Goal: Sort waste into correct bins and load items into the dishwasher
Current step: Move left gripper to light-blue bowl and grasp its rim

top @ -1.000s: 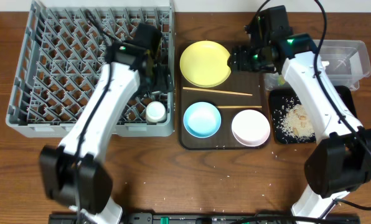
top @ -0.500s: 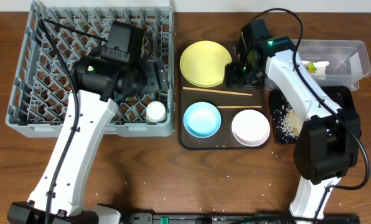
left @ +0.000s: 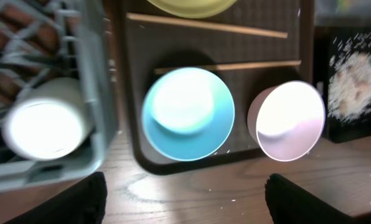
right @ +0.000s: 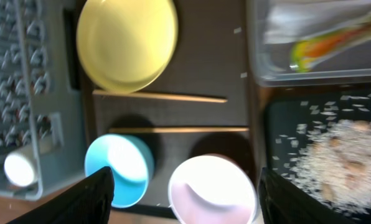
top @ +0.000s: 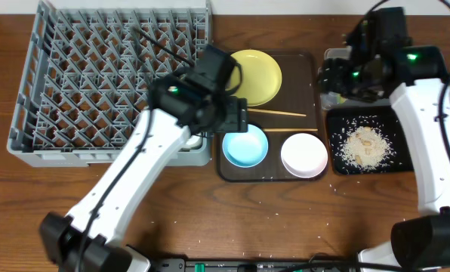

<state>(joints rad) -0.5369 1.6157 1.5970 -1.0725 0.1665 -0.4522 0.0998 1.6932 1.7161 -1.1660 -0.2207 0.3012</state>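
Note:
On the brown serving tray (top: pixel 300 75) lie the yellow plate (top: pixel 259 75), two wooden chopsticks (top: pixel 278 113), the light-blue bowl (top: pixel 245 145) and the white bowl (top: pixel 303 154). My left gripper (top: pixel 236 113) hovers open over the tray's left edge, and its wrist view looks down on the blue bowl (left: pixel 188 115) with nothing between the fingers. The white cup (left: pixel 45 124) stands in the grey dish rack (top: pixel 97 75). My right gripper (top: pixel 335 75) hangs open and empty above the clear tub (right: pixel 310 76), which holds the snack wrapper (right: pixel 325 46). Rice crumbs (top: pixel 365 145) lie in the black tray (top: pixel 334 162).
The rack fills the left half of the table, its right wall against the brown tray. Black tray and clear tub sit right of the brown tray. Bare wooden table with a few stray crumbs (left: pixel 192 186) runs along the front.
My left arm has swung right, from over the rack to the brown tray's left edge. My right arm has moved right, from beside the yellow plate to over the clear tub.

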